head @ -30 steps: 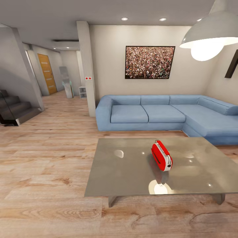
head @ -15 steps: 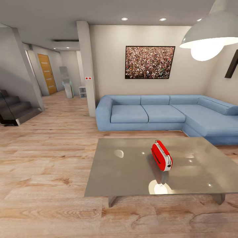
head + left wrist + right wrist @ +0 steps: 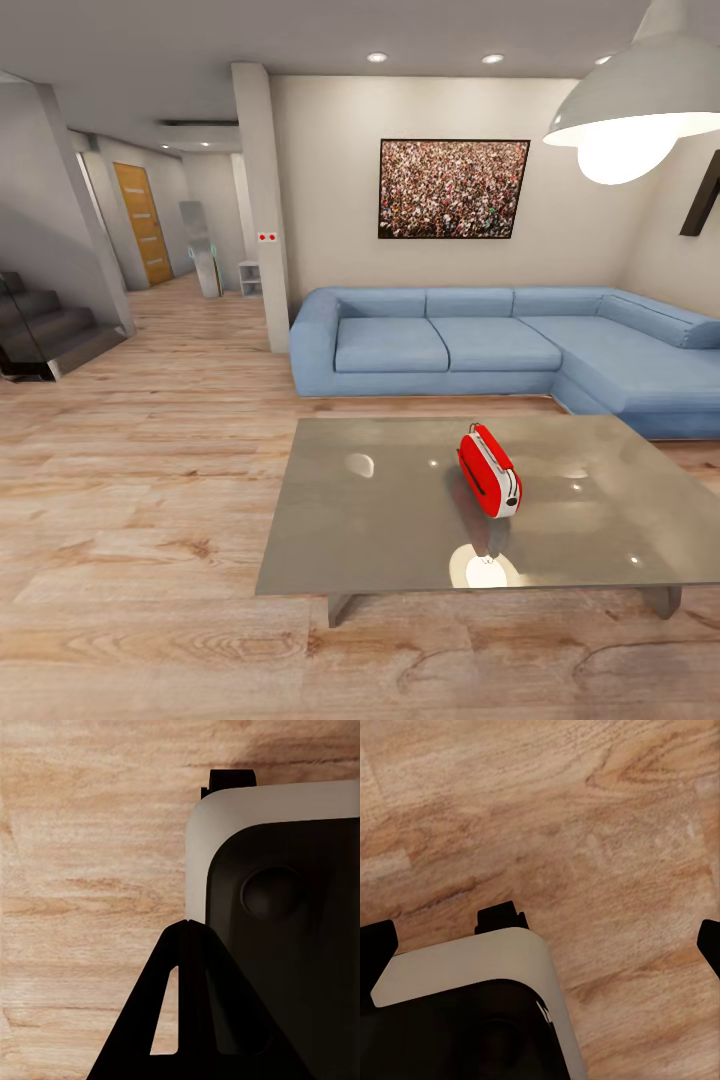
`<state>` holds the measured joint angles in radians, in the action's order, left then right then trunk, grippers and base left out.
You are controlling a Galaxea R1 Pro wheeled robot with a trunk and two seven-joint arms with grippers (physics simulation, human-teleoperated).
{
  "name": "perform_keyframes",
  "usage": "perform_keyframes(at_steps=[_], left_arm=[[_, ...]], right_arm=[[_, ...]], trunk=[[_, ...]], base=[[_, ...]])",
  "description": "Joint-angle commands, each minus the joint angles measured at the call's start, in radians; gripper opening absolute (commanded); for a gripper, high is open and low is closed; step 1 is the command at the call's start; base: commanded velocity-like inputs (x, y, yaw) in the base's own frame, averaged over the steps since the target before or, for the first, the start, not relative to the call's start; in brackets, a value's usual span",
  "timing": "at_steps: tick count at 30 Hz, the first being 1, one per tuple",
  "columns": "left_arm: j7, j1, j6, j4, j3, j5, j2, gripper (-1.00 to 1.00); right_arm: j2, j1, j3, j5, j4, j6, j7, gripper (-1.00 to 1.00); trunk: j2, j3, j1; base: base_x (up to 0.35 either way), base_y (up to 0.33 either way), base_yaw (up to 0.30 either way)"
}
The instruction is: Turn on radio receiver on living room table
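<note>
So the radio [image 3: 489,471] is sitting on the coffee table [image 3: 380,540], a bit right of the middle, standing on its edge with the thin wire handle up top, nothing touching it. The glossy top mirrors the hanging lamp [image 3: 628,105] just in front of it. Behind the table is the blue corner sofa [image 3: 480,345], with the crowd picture [image 3: 453,188] on the wall above. Both arms seem tucked down low, I'd guess for driving, since the wrist cameras look at the wood floor [image 3: 82,855] and the robot's own base [image 3: 292,915]. The left gripper [image 3: 191,1005] has its fingers pressed together at the tips, holding nothing. The right gripper [image 3: 540,945] is spread wide, also empty. Next it probably needs to roll closer before reaching.
</note>
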<state>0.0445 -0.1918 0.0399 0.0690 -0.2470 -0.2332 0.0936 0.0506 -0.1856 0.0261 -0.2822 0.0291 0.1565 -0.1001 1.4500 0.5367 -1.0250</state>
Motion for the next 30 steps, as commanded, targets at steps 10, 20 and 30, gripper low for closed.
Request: perform_keyframes(at_steps=[10,20,30], left_arm=[[0.000,0.000,0.000,0.000,0.000,0.000,0.000,-1.00],[0.000,0.000,0.000,0.000,0.000,0.000,0.000,-1.00],[0.000,0.000,0.000,0.000,0.000,0.000,0.000,-1.00]], right_arm=[[0.000,0.000,0.000,0.000,0.000,0.000,0.000,1.00],[0.000,0.000,0.000,0.000,0.000,0.000,0.000,1.00],[0.000,0.000,0.000,0.000,0.000,0.000,0.000,1.00]], trunk=[[0.000,0.000,0.000],[0.000,0.000,0.000],[0.000,0.000,0.000]], base=[[0.000,0.000,0.000],[0.000,0.000,0.000],[0.000,0.000,0.000]])
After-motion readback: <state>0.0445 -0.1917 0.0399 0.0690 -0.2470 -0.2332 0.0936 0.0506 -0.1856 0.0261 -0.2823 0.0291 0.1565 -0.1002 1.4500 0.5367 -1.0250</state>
